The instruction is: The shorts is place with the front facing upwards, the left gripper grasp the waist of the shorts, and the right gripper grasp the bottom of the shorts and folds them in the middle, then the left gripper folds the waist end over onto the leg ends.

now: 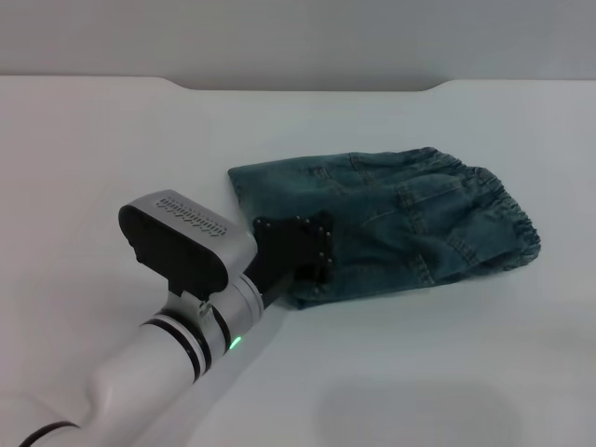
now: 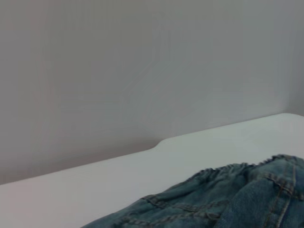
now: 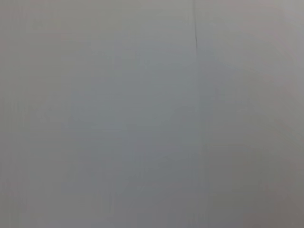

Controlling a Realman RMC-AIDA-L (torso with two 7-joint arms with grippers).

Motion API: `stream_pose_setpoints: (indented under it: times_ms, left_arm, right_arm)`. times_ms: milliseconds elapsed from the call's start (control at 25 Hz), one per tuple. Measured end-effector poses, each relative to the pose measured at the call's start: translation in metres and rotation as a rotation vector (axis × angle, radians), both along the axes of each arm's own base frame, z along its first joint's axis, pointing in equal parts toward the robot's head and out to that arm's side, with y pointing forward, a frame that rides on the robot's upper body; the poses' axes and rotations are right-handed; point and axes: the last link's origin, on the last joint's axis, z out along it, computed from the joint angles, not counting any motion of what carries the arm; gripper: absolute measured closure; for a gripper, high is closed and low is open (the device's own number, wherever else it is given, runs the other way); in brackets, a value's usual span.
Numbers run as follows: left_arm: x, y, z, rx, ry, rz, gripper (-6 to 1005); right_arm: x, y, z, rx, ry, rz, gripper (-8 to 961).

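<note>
My left tool (image 1: 312, 265) sits low on the near left edge of the shorts (image 1: 391, 223), its black fingers pressed against the denim there; whether they are pinched on cloth or only resting on it I cannot tell, since the fingertips are lost against the fabric. Outward from the tool, the shorts lie on the white counter (image 1: 93, 149) already doubled lengthwise, a narrow bundle running away from my fingers to the far right. The puckered waist (image 1: 503, 200) is at that far right end, well apart from the tool, and the straight-hemmed leg ends (image 1: 270, 172) lie just beside and beyond my fingers. So I judge the middle fold is done and the last step, waist end over leg ends, is in hand or about to be. That step calls for a grip on the waist, which means travelling across the bundle to the elastic band, then carrying it back over the hems. My right tool appears nowhere; its wrist view shows only blank grey.
</note>
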Motion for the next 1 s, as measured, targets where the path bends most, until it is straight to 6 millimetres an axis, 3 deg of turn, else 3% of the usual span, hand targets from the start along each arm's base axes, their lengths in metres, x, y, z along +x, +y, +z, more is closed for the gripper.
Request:
stream_pose_setpoints:
  times_ms: [1000]
  left_arm:
    - [-0.006,0.021,0.010,0.048,0.005,-0.009,993]
  right_arm:
    - [-0.004,0.003,-0.006,-0.029,0.005,0.018,954]
